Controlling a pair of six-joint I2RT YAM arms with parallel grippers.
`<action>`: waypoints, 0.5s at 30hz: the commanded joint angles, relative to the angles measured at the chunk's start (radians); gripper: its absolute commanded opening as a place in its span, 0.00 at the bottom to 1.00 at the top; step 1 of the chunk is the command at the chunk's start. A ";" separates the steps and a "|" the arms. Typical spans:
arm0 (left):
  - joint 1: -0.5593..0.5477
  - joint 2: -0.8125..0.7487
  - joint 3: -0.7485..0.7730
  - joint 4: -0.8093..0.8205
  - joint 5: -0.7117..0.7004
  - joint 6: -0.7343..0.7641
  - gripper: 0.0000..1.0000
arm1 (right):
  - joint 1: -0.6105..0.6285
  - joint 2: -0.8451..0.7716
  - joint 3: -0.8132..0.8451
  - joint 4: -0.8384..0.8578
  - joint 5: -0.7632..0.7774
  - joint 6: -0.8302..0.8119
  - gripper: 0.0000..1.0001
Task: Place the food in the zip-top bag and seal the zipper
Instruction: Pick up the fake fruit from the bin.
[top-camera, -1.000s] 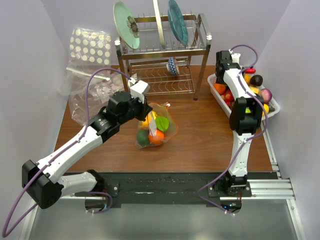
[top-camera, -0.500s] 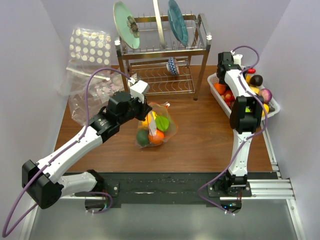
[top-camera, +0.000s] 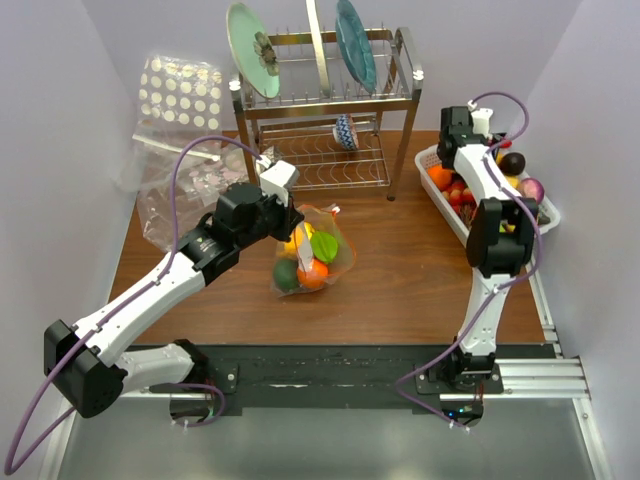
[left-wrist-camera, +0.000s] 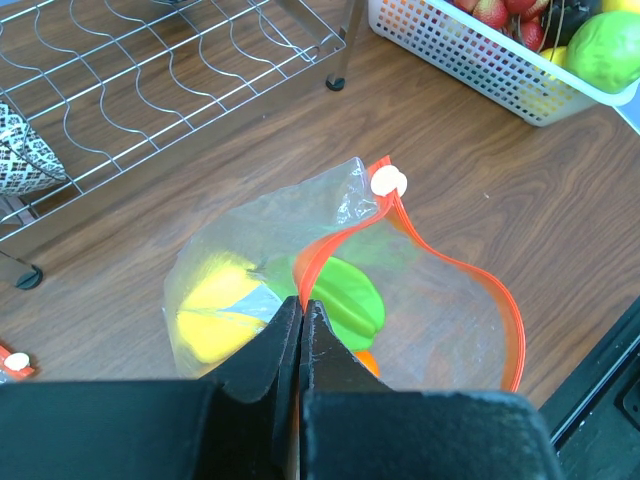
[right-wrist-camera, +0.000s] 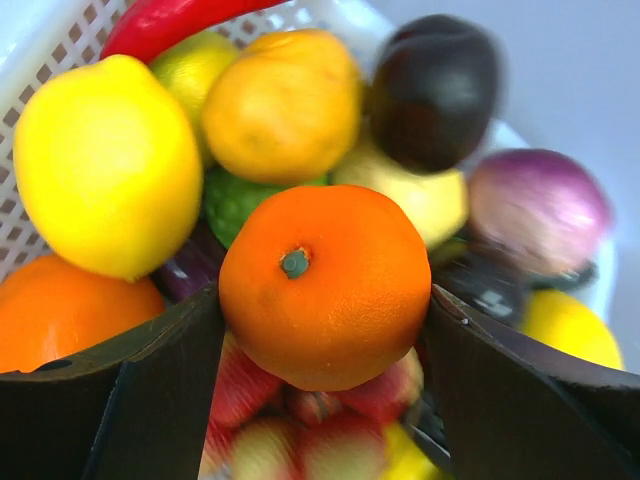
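The zip-top bag (top-camera: 340, 262) lies mid-table, holding yellow (left-wrist-camera: 215, 305), bright green (left-wrist-camera: 350, 300) and orange (top-camera: 312, 276) food and a dark green piece (top-camera: 286, 279). Its orange-red zipper (left-wrist-camera: 497, 297) gapes open, with the white slider (left-wrist-camera: 387, 181) at the far end. My left gripper (left-wrist-camera: 300, 305) is shut on the near zipper rim and holds the mouth up; it also shows in the top view (top-camera: 290, 222). My right gripper (right-wrist-camera: 325, 295) is shut on an orange (right-wrist-camera: 330, 280) just above the white basket (top-camera: 440, 195) of fruit, at the top view's far right (top-camera: 457, 148).
A metal dish rack (top-camera: 325, 110) with plates stands at the back centre. A dotted clear bag (top-camera: 180, 95) and a speckled pouch (top-camera: 195, 185) lie at the back left. The basket holds a lemon (right-wrist-camera: 105, 165), a dark plum (right-wrist-camera: 435, 90) and a red chilli (right-wrist-camera: 165, 22).
My right wrist has shifted right over the basket. The left arm and the bag have not moved.
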 joint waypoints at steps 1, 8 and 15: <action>0.006 -0.013 0.001 0.041 -0.004 0.019 0.00 | 0.015 -0.187 -0.050 0.030 0.022 0.007 0.66; 0.006 -0.015 -0.001 0.041 0.000 0.014 0.00 | 0.026 -0.395 -0.200 0.007 -0.191 0.051 0.64; 0.008 -0.007 0.001 0.043 0.013 0.012 0.00 | 0.032 -0.640 -0.323 0.016 -0.629 0.083 0.61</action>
